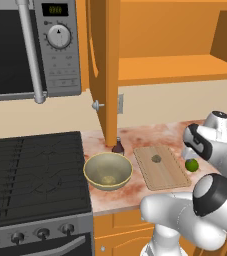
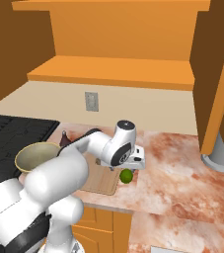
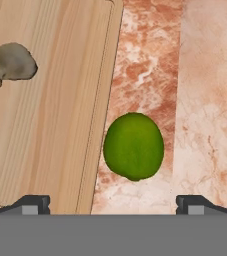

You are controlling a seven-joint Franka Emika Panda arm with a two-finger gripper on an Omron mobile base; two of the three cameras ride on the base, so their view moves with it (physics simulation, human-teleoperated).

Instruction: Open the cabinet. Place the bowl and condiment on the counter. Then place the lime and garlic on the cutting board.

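Note:
My gripper [image 3: 112, 205] hangs open just above the lime [image 3: 134, 146], one fingertip [image 3: 32, 204] over the cutting board [image 3: 45, 100] and the other over the counter [image 3: 205, 100]. The bright green lime [image 1: 191, 165] rests on the counter, close to the board's right edge. The grey-brown garlic [image 3: 14, 62] lies on the board [image 1: 160, 167]. The olive-beige bowl [image 1: 108, 171] stands on the counter left of the board, and the dark condiment bottle [image 1: 117, 146] is just behind it. The cabinet door [image 1: 105, 65] with its silver knob [image 1: 97, 105] stands open, its shelf [image 1: 175, 67] bare.
A black stove [image 1: 32, 175] adjoins the counter on the left, with a microwave [image 1: 30, 47] above it. The open cabinet door overhangs the bottle. A grey appliance base [image 2: 217, 158] stands at the counter's far right under the other open door [image 2: 217, 74]. A wall outlet [image 2: 91, 101] is behind.

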